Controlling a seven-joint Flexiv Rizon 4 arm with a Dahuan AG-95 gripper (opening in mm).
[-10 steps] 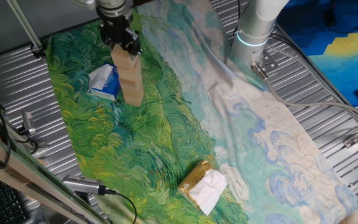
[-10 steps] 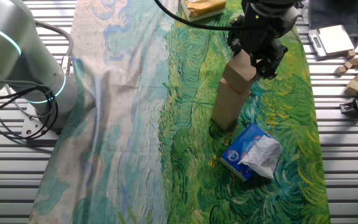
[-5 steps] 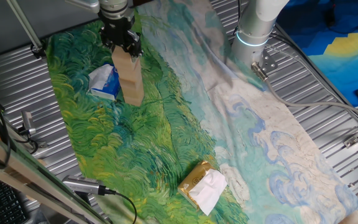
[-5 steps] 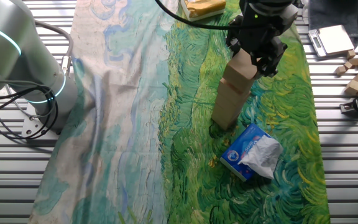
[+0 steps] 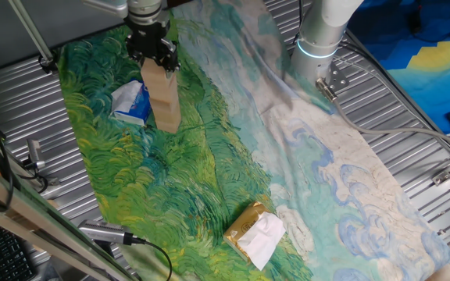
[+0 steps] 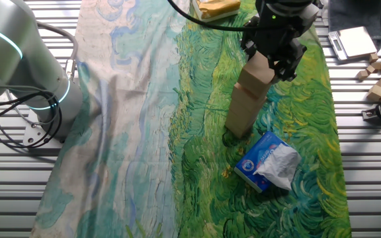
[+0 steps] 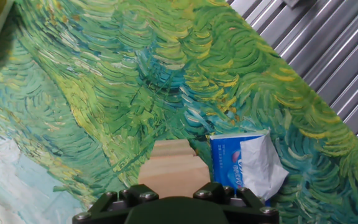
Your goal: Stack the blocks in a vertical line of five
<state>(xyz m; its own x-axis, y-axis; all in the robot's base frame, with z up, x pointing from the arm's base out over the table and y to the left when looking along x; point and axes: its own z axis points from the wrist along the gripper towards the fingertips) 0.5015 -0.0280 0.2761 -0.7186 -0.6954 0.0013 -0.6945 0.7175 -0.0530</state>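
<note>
your end effector (image 5: 153, 58) sits atop stack of wooden blocks (image 5: 163, 97), fingers closed around top block (image 6: 256, 69). stack stands upright on green painted cloth (image 5: 155, 179), just beside blue-and-white tissue packet (image 6: 268, 161).

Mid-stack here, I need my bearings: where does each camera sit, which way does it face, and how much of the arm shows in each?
One fixed view: high, across the painted cloth; arm base far right, gripper over the block stack.
The other fixed view: opposite side; arm base at left, gripper, stack, blue-and-white packet nearer.
Hand view: looks down the stack; only the gripper body shows.
All share stack and packet.
</note>
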